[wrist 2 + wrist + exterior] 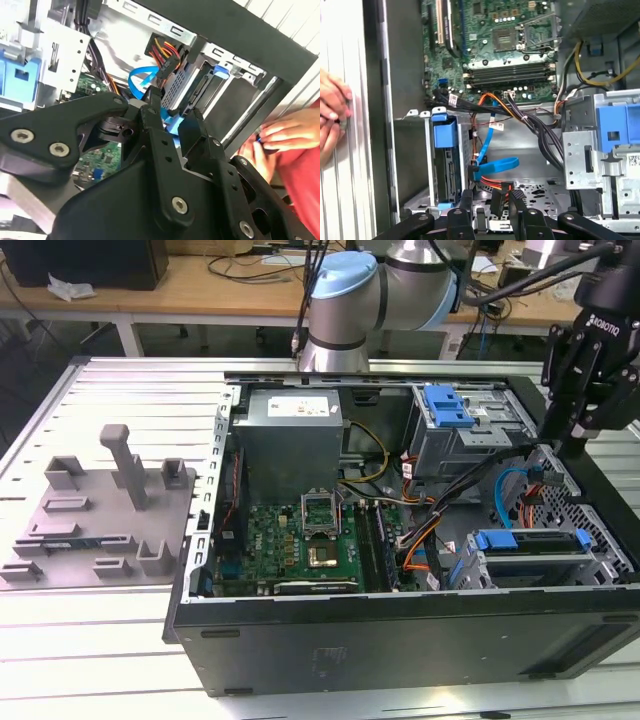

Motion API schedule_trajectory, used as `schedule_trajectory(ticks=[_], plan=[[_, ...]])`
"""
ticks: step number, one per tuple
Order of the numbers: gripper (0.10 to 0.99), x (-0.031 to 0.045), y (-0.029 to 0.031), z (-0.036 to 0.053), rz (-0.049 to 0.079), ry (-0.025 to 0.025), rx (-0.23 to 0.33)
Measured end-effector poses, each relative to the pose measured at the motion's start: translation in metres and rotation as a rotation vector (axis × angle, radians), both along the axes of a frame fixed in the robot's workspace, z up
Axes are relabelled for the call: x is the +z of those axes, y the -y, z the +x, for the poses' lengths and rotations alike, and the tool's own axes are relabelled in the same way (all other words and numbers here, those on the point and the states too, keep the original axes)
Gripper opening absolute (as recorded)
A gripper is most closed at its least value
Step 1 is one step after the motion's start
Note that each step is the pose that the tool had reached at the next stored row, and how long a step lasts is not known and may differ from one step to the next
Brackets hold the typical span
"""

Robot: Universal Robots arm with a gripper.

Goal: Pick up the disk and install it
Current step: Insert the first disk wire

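scene: open computer case [400,640] lying on its side on the slatted desk [90,660]; motherboard [300,540] and grey power supply [290,430] exposed.
task item: the disk [535,543] sits inside the lower drive cage [605,555], at the exterior view's right end of the case. Silver body, with the blue carrier end facing out. In the first wrist view it stands edge-on in the cage [447,167].
hand: the hand [562,440] hangs over the case beside that cage. Fingers are spread and grasp nothing; in both wrist views the gap between them shows cables behind [491,194] [175,105].
hand vs disk: near, apart, no contact.
cables: blue data cable [495,165] and an orange-and-black bundle [520,112] lie under the fingertips, just beside the cage.
person: a person's fingers [332,112] hold a small dark thing above the desk's level, just outside the case wall, close to the disk's bay.
step (my read): pick-up looks done and the disk looks slid in, so this is the tail end of the install. I cannot tell whether the carrier is fully latched or any connector is plugged in.
next move calls for (my read): a straight path clear of the cable bundle and the person's fingers. Any seating push belongs on the blue carrier end, along the cage rails.
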State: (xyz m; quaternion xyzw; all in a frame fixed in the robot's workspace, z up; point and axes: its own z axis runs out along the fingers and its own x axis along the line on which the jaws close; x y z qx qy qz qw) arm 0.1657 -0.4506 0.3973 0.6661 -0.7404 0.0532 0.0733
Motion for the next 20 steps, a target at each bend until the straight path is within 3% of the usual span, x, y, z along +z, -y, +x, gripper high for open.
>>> schedule_trajectory(ticks=[5,7,8,10,11,12,13,15,20], plan=[[0.420,-0.0017,-0.0001,0.0005,0.000,0.0010,-0.059],[0.420,-0.0019,-0.0013,0.0020,-0.001,0.0044,-0.066],[0.420,-0.0019,-0.0042,0.0032,-0.005,0.0110,-0.067],[0.420,-0.0019,-0.0092,0.0043,-0.021,0.0233,-0.067],[0.420,-0.0019,-0.0141,0.0054,-0.041,0.0364,-0.067],[0.420,-0.0019,-0.0172,0.0059,-0.059,0.0439,-0.067],[0.420,-0.0019,-0.0218,0.0065,-0.089,0.0507,-0.066],[0.420,-0.0021,-0.0243,0.0074,-0.108,0.0546,-0.069],[0.420,-0.0049,-0.0263,0.0101,-0.125,0.0571,-0.106]])
